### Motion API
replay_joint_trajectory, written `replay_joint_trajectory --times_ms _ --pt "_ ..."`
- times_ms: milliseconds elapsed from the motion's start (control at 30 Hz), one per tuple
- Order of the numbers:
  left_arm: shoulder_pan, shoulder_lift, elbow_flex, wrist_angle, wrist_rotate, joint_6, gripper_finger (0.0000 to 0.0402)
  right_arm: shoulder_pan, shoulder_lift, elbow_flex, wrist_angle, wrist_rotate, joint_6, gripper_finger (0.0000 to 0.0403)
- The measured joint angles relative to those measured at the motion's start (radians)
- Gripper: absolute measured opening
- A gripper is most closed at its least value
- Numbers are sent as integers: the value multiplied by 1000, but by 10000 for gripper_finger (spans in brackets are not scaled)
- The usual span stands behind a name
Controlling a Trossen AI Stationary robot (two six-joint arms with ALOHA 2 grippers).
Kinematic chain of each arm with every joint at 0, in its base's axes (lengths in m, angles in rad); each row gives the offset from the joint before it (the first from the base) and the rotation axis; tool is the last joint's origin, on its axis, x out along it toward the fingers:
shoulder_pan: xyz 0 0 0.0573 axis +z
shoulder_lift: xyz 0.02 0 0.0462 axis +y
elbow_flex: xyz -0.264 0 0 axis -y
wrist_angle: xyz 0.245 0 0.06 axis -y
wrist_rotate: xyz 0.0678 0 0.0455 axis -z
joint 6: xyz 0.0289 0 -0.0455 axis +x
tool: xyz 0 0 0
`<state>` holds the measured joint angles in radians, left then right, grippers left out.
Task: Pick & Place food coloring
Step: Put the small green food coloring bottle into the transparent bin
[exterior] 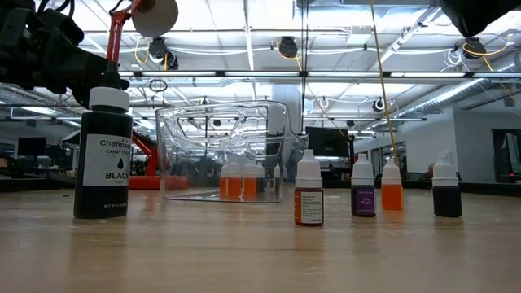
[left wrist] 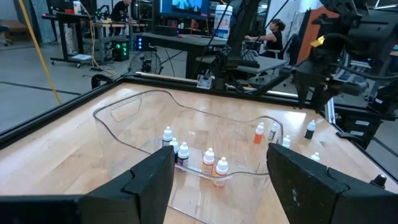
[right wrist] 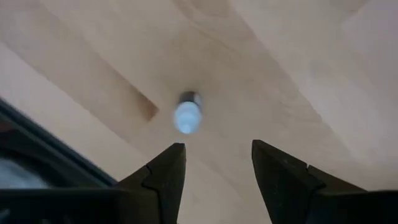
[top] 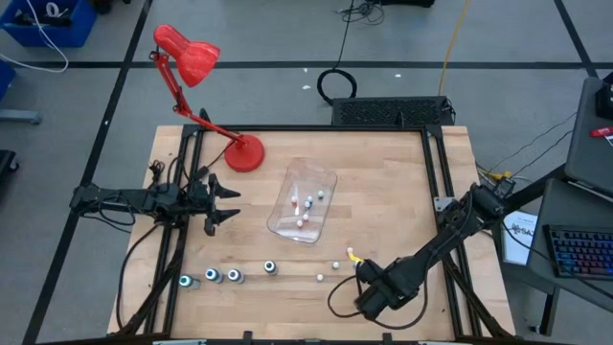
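Biggest risk here, judged from the layout: the small bottle [right wrist: 187,116] under the right tool [right wrist: 216,163] could get clipped on its white cap and tipped over if the descent is off-centre, since it looks narrow and top-heavy and the gap between the fingers isn't generous. In the right wrist view it's seen from above, standing just ahead of the fingertips rather than between them, so nothing is gripped; the fingers are parted at a middling width with only bare counter [right wrist: 298,68] showing between them. In the high view the right tool [top: 369,285] is hung over the near edge, close to a few loose small bottles [top: 336,264]. 4 bigger dark bottles [top: 233,276] are lined up further along that edge, and several small ones are already sitting in the clear tub [top: 303,200] mid-counter. The left tool [left wrist: 217,180] is parked well apart, fingers spread wide and empty, aimed at the tub.
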<state>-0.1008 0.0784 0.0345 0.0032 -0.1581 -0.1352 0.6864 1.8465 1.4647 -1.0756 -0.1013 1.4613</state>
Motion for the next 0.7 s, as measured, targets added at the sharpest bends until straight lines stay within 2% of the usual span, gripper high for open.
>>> replay_joint_trajectory --times_ms 500,700 --pt "0 0 0 0 0 0 253 -5 0 -5 70 27 -8 160" --pt "0 0 0 0 0 0 253 -5 -1 -88 161 -15 -11 160"
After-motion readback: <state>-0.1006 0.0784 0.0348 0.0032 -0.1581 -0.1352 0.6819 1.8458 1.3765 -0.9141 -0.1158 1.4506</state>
